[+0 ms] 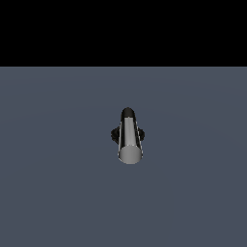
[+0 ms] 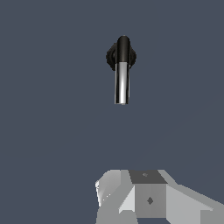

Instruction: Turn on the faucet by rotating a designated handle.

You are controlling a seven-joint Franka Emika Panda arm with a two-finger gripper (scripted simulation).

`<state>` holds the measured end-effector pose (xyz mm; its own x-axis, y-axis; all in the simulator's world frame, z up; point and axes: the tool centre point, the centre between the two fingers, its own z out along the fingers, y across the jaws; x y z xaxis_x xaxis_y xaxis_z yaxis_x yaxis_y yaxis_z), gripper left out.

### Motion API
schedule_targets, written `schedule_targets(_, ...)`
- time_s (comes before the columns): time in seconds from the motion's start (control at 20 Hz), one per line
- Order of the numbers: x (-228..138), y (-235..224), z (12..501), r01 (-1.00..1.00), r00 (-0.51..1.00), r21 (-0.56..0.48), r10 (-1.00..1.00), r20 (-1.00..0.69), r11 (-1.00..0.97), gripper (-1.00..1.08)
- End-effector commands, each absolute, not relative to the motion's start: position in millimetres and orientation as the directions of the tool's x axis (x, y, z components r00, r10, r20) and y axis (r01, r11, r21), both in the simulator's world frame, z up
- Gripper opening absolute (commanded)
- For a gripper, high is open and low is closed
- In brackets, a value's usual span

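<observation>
In the exterior view we see the faucet (image 1: 128, 135) standing alone near the middle of a flat grey-blue worktop (image 1: 53, 183). Its grey handle (image 1: 130, 142) juts toward the camera, flat round end facing us, with the black base peeking out on either side behind it. No arm shows here.

In the wrist view we look down on the faucet (image 2: 121, 56), its handle (image 2: 122, 83) reaching from the black elbow toward the tool (image 2: 144, 197). Only the tool's pale body shows, well apart from the handle; we cannot tell whether its fingers are apart or together.
</observation>
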<state>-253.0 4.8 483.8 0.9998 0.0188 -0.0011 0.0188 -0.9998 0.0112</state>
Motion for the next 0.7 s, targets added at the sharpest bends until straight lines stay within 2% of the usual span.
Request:
schedule_targets(0.0, -253.0, 4.7, 483.8, 0.019, 1.000, 0.011, 0.019, -0.001, -1.000, -1.00)
schedule_targets(0.3, -251.3, 5.3, 475.1, 0.020, 1.000, 0.011, 0.020, -0.001, -1.000, -1.00)
schedule_targets(0.65, -245.1, 7.5, 443.2, 0.025, 1.000, 0.010, 0.025, -0.001, -1.000, -1.00)
